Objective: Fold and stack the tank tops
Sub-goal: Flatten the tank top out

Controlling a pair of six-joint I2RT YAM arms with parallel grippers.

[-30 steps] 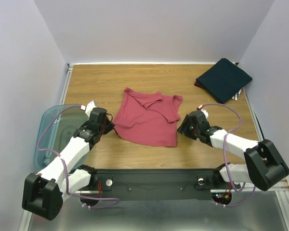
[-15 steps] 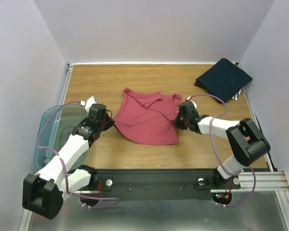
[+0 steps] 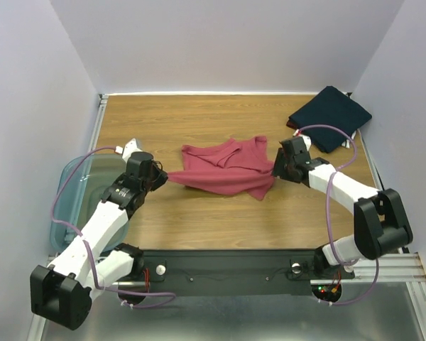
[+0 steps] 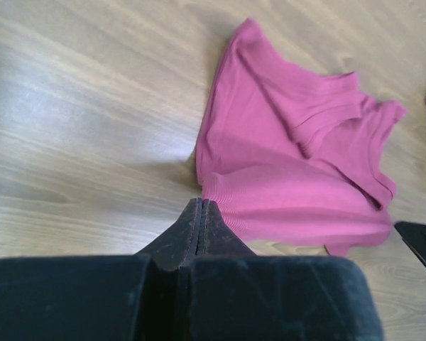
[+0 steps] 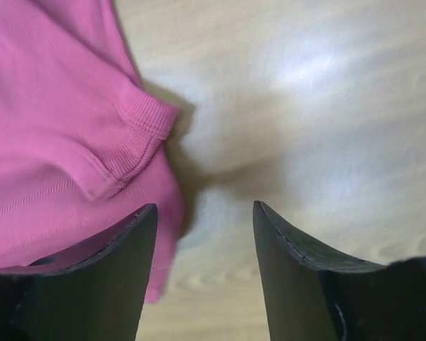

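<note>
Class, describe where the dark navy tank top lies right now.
In the top view, the navy tank top lies folded at the far right corner of the table, beyond the right gripper, apart from the red tank top at the centre.

A fixed camera above and behind the arm bases looks down and forward over the whole table [image 3: 199,227] from well back. The left wrist camera looks close along the shut left gripper [image 4: 201,206] at the maroon tank top [image 4: 291,170] and the wood beyond, while the right wrist camera, even closer, faces down through the parted right gripper [image 5: 204,206] at that top's edge. All three views share the maroon top and the wood beside it
</note>
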